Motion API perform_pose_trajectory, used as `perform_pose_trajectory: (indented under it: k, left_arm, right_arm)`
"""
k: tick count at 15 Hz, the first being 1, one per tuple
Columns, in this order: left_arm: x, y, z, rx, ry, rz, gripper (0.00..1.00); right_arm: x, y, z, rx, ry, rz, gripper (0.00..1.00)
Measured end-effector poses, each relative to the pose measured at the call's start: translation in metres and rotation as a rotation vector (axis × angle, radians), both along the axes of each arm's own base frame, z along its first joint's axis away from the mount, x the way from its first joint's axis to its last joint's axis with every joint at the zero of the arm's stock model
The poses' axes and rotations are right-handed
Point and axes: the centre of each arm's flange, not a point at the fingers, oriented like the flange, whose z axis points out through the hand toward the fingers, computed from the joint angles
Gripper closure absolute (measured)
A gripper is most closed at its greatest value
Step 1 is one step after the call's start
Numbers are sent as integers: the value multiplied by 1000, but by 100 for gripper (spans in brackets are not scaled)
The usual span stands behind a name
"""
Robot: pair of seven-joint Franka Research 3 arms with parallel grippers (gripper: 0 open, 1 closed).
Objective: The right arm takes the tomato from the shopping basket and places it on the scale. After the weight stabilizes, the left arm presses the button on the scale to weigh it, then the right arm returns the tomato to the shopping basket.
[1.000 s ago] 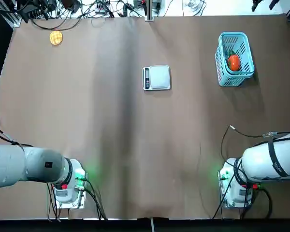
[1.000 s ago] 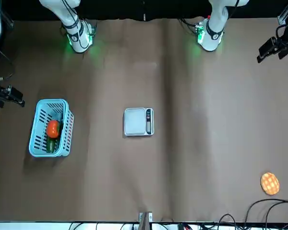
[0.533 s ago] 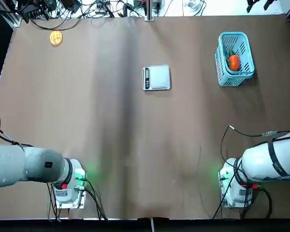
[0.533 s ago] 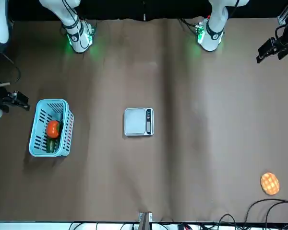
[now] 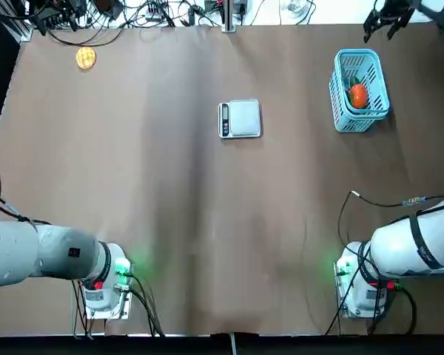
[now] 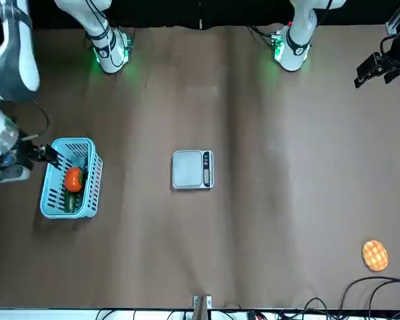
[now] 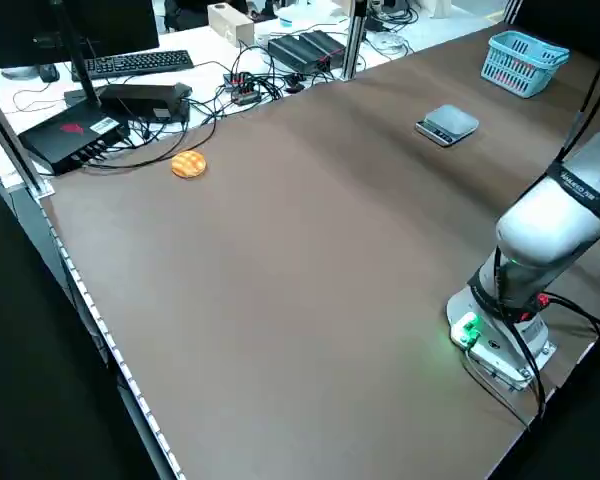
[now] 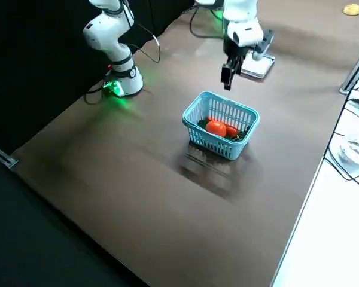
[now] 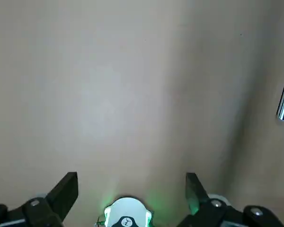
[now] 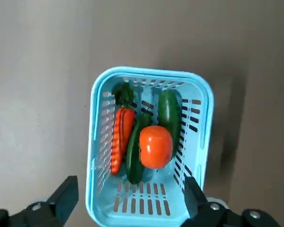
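The tomato (image 10: 155,147) lay in the shopping basket (image 10: 209,113), which stood on the tabletop (image 5: 281,222) near its far right corner. It rested against two long green vegetables (image 10: 138,149), with an orange-red carrot (image 10: 118,142) on the other side of one of them, the carrot's leafy top close to one of the basket's short walls.

The right gripper (image 10: 131,201) hung above the tabletop near the basket, pointing down, its jaws wide apart with nothing between them. The left gripper (image 9: 132,198) was held up toward the tabletop's left edge, well away from the basket; its jaws were apart too, and it carried nothing.

The scale (image 5: 244,119) sat between the tabletop's left and right edges, closer to the far edge than to the robot's. Its platform was bare, and its dark strip ran along the side facing the tabletop's left edge. A round waffle-like disc (image 5: 86,58) lay near the far left corner, just beside some black cables (image 5: 81,44).
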Motion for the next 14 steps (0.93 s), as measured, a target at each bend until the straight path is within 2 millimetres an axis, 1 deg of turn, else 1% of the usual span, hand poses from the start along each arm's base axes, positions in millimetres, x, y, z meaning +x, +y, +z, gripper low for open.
perform_pose_trajectory:
  k: [4,8,11,14]
  left_arm:
    - [2,-7,-4,1,9,-15,0]
    - [11,-11,-19,0,37,-66,0]
    - [18,-11,-30,-3,60,-115,0]
    - [23,-14,-37,-4,73,-124,0]
  right_arm:
    - [-3,0,-49,0,17,1,1]
    - [-6,-7,-106,-2,29,-9,1]
    - [-3,-16,-136,-5,36,-21,1]
    - [-1,-21,-157,-6,52,-29,1]
